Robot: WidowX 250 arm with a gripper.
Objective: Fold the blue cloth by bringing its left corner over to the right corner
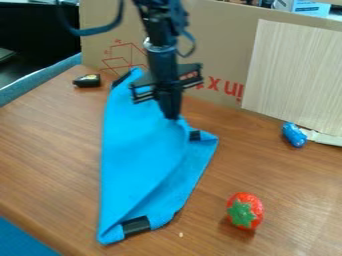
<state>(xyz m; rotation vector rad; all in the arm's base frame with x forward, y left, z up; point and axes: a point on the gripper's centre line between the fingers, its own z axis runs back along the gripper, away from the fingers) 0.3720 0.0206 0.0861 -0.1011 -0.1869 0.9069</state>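
Tabletop (53, 150): brown wood grain, glossy, running from the left side to the lower right; it bears all the small items.

Cardboard (224, 32): upright along the back, red print on its face; presumably a screen between the work and the room.

Cloth (140, 155): bright blue, laid lengthwise from upper centre to lower left, with black patches (137, 226) at corners. A long diagonal fold runs down it, its slant probably owed to the grip at its upper right edge.

Panel (294, 75): pale, finely striped, against the cardboard at upper right; perhaps a patch or stiffener. A torn white strip (327, 138) lies at its foot.

Arm (160, 32): black, entering at the top edge, angled down to the cloth.

Dark area (37, 45): the room beyond, upper left, edged by a blue band (40, 79).

Pincer (172, 116): upper centre, pointing down, pressed together on the cloth's edge, which gathers at the tip; an edge hold likely suits thin fabric.

Box (308, 8): white and blue, behind the cardboard, top right.

Strawberry (245, 211): red, green-leaved, lower right, well apart from the cloth.

Blue toy (294, 135): right side, near the panel's foot.

Black item (87, 81): upper left, beside the cloth's top end.
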